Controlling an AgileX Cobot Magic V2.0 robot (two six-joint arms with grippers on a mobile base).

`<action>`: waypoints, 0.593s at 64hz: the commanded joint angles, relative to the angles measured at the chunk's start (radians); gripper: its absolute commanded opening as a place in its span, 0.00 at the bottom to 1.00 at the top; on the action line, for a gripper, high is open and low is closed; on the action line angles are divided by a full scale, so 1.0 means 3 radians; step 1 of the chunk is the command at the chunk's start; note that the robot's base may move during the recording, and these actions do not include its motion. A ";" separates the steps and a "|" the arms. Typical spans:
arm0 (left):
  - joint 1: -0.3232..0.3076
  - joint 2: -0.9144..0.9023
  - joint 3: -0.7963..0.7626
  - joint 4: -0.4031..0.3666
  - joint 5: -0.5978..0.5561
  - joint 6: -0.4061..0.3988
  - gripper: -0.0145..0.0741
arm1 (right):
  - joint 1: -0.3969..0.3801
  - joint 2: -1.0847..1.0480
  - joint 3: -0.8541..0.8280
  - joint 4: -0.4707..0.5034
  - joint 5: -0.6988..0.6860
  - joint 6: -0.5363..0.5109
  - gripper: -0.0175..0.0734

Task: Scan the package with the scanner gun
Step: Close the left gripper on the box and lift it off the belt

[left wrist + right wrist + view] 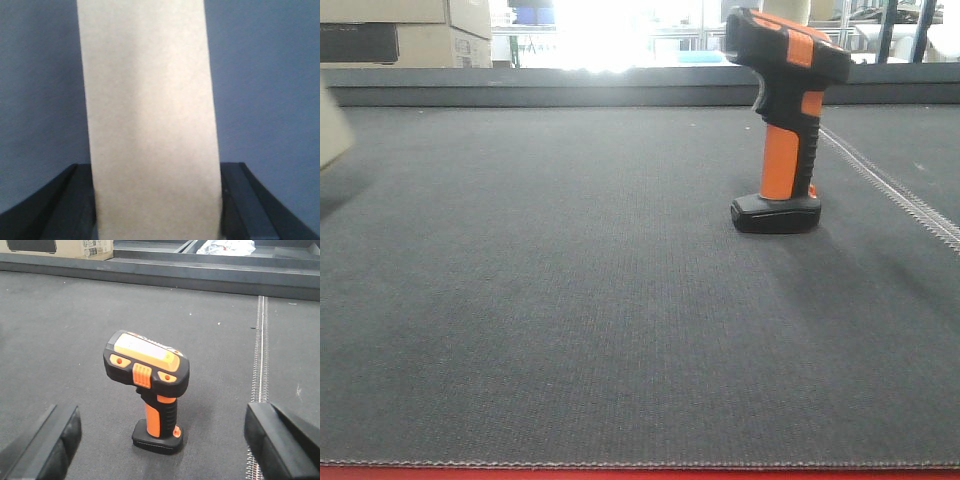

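One package [150, 100] in left hand [157, 200]; scanner gun [147, 362] stands upright.

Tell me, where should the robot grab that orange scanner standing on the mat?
Probably the orange handle, the narrow part between the wide head and the flat foot. The scanner gun stands upright, and the open right tool already faces it with a finger on each side, so coming straight in from there seems best.

Probably a warehouse: stacked cardboard boxes [405, 30] behind a grey mat [570, 300].
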 commanded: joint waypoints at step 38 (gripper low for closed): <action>0.0005 -0.0217 0.0067 -0.1830 -0.0008 -0.0297 0.04 | 0.0053 0.0017 0.0083 0.0053 -0.0145 -0.0022 0.82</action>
